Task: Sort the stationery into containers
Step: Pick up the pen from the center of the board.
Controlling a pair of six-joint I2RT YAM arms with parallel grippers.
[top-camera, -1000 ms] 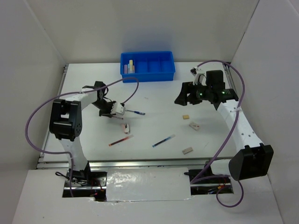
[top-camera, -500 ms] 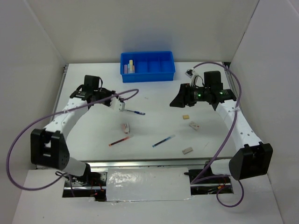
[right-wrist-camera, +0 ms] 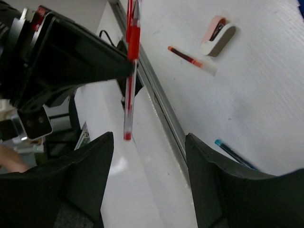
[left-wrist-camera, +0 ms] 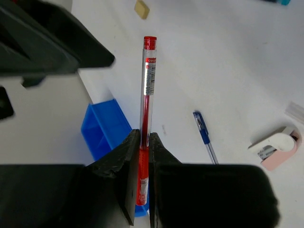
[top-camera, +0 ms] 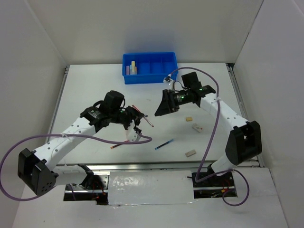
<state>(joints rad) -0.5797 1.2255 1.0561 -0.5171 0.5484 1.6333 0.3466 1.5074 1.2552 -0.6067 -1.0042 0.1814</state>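
Your left gripper [left-wrist-camera: 144, 142]: pinching the red pen [left-wrist-camera: 147, 80] near its middle, held clear of the table [top-camera: 95, 95] | your right gripper [right-wrist-camera: 148, 142]: jaws spread, gripping nothing, facing one end of the pen | blue tray [top-camera: 150, 79]: at the table's far edge, well apart from that pen | blue pen [top-camera: 164, 144]: lying on the table.

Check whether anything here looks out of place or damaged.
Nothing looks damaged or spilled. Only the thin red pen stands out: pinched in the left pincer, held up before the open right pincer, away from the blue plastic tray.
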